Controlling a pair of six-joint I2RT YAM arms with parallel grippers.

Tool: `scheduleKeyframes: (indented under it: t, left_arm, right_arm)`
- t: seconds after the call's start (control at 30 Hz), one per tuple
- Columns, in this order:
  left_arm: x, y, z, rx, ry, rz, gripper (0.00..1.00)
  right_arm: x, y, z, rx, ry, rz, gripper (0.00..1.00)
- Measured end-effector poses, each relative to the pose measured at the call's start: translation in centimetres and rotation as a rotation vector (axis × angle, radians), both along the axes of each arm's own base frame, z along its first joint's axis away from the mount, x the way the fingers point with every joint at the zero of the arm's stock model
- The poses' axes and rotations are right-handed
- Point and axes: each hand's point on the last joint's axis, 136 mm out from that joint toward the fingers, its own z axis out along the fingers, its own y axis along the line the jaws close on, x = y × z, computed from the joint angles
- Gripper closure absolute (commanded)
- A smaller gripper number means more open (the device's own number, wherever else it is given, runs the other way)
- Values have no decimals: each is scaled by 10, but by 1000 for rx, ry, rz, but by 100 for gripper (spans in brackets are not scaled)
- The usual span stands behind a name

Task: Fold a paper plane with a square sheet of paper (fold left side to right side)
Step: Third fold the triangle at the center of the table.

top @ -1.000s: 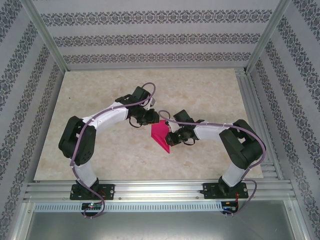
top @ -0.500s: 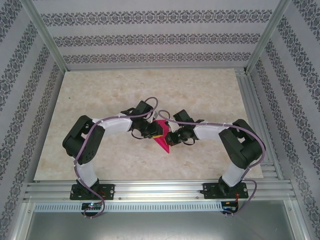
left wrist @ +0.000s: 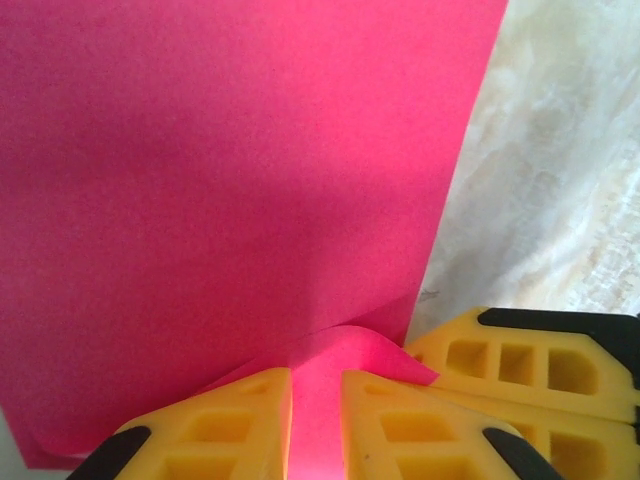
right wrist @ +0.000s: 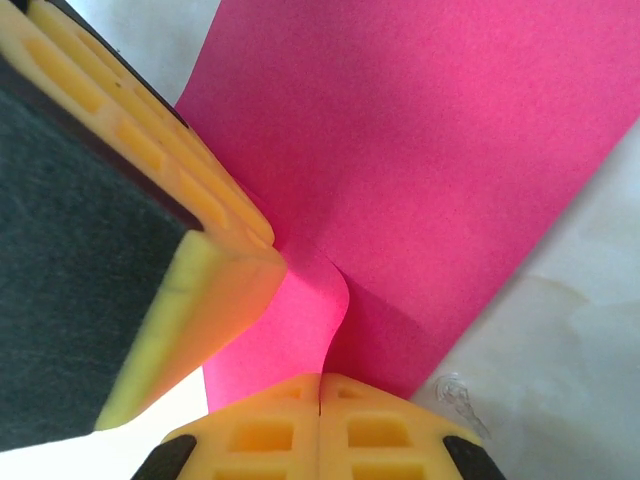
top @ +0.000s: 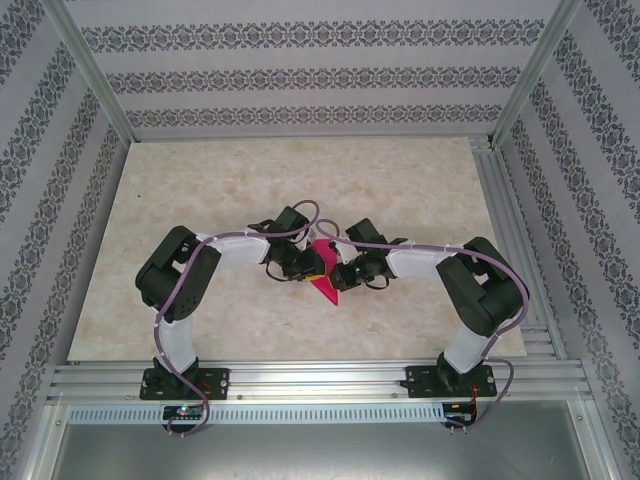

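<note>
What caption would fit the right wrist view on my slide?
Right gripper, shut, pinches a raised curl of the magenta sheet of paper beside the left gripper's finger.

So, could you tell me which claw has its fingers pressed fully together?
The right claw; the left claw shows a gap, thin magenta-pink paper between its fingers.

the magenta sheet of paper [top: 327, 288] lies near the middle of the marble-patterned tabletop [top: 420, 180], a wedge whose point aims toward 5 o'clock. the left gripper [top: 310, 264] covers its 9 o'clock edge, yellow fingers showing; the right gripper [top: 342, 274] sits at its 3 o'clock edge. both arms bow outward.
</note>
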Motion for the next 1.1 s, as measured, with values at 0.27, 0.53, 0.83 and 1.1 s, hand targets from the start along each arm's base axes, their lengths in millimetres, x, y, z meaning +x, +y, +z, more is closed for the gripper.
scheduleKeyframes:
  t: [0.27, 0.53, 0.83, 1.1]
  left_arm:
    - [0, 0, -3, 6, 3, 1, 79]
    - [1, 0, -5, 3, -1, 0, 80]
    - [1, 0, -5, 3, -2, 0, 80]
    - [1, -1, -5, 2, -4, -2, 80]
  right_arm:
    - [2, -3, 2, -5, 2, -13, 90]
    - [12, -29, 32, -11, -19, -127, 77]
    - [-26, -9, 54, 135, 53, -127, 79]
    - [-48, 17, 32, 184, 215, -129, 81]
